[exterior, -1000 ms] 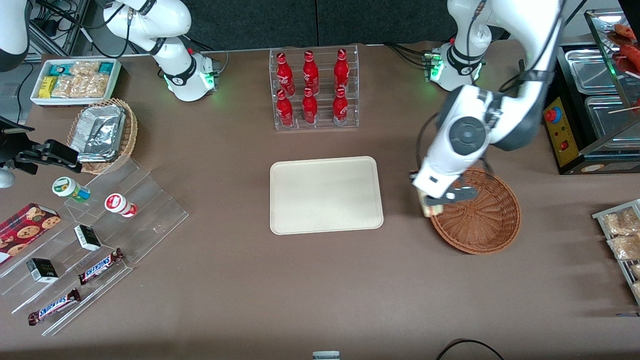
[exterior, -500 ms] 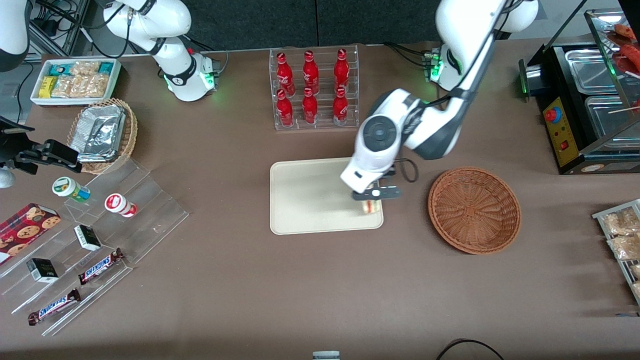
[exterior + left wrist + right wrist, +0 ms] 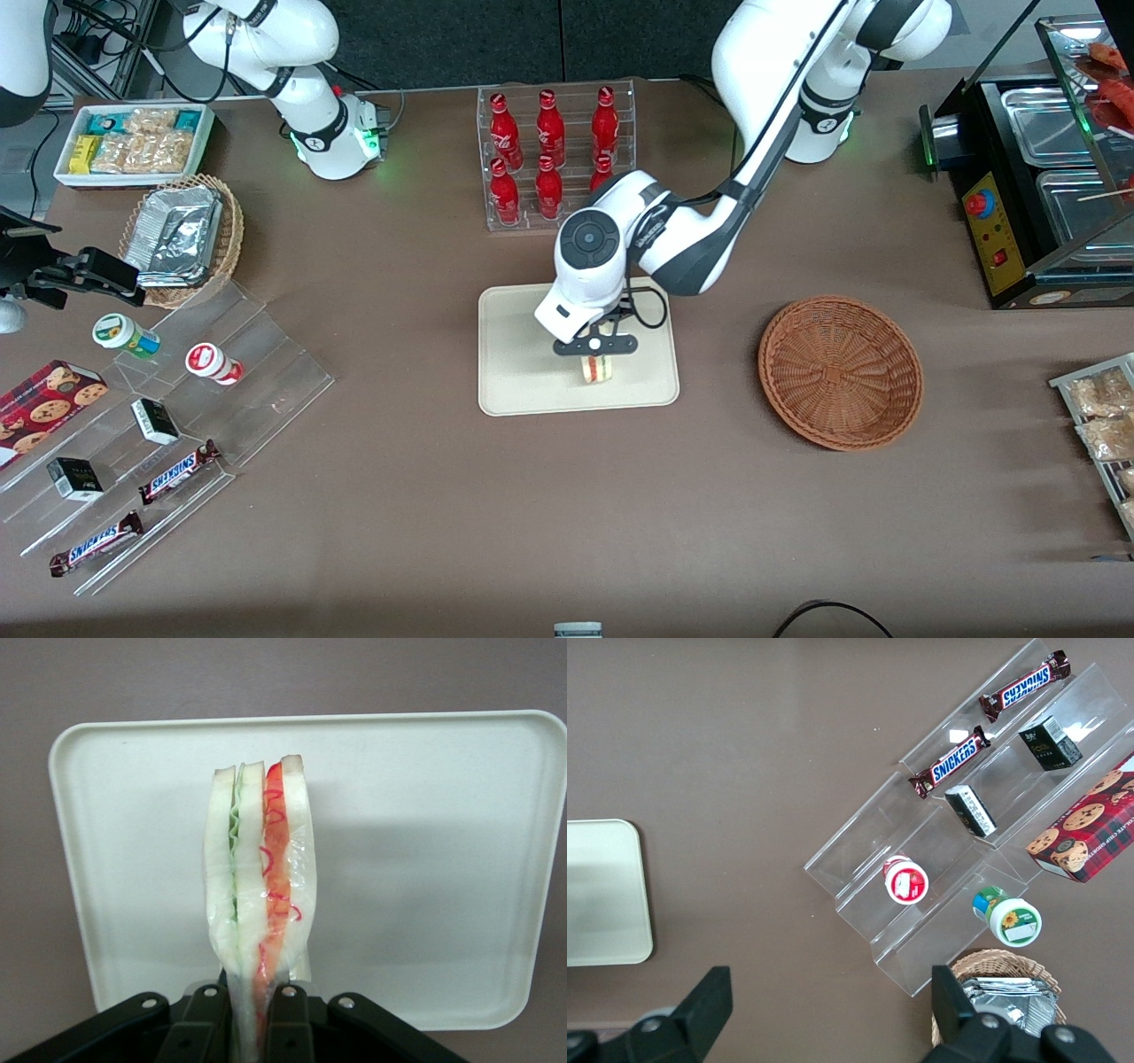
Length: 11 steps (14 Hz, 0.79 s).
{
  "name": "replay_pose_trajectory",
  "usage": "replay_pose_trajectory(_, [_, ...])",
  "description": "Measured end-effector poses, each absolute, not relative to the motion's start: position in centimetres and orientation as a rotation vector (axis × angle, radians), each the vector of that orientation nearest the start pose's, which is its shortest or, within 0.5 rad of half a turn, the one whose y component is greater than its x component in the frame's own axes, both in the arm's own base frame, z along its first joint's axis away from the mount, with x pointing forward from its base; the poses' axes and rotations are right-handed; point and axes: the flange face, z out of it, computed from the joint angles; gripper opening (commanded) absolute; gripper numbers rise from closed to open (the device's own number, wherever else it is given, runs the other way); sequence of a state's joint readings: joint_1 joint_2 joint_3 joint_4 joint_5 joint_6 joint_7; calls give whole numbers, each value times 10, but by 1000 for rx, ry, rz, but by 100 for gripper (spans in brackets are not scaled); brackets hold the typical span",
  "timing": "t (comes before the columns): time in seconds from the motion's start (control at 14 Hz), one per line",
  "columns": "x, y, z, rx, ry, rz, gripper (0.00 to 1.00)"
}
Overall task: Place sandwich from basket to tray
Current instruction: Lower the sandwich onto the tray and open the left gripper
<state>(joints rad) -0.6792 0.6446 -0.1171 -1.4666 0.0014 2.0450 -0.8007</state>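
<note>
My left gripper (image 3: 595,346) hangs over the cream tray (image 3: 518,372), shut on the sandwich (image 3: 596,369). The sandwich (image 3: 259,904) is a wrapped wedge of white bread with green and orange-red filling, pinched edge-on between the two black fingers (image 3: 291,1023) of the gripper (image 3: 252,1028). Its free end points down at the tray (image 3: 425,859). From the front it is held above the part of the tray nearer the camera, and I cannot tell whether it touches the surface. The reddish-brown wicker basket (image 3: 840,372) sits beside the tray toward the working arm's end, with nothing in it.
A clear rack of red bottles (image 3: 554,158) stands just farther from the camera than the tray, close to the arm's elbow. A tiered acrylic stand with snack bars and cups (image 3: 168,416) and a tan basket of foil packets (image 3: 182,237) lie toward the parked arm's end.
The gripper has carried the sandwich from the basket's rim across onto the tray, and over the last half second moved further in over the tray's middle.
</note>
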Motion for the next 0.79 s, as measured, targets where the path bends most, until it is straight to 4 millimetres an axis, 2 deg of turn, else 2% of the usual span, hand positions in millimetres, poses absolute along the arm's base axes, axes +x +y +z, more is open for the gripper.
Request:
replay_pose_trajectory(0.29, [504, -508, 276, -3177, -13, 128, 0])
replay_pose_trajectory(0.79, [500, -513, 257, -3181, 76, 142, 0])
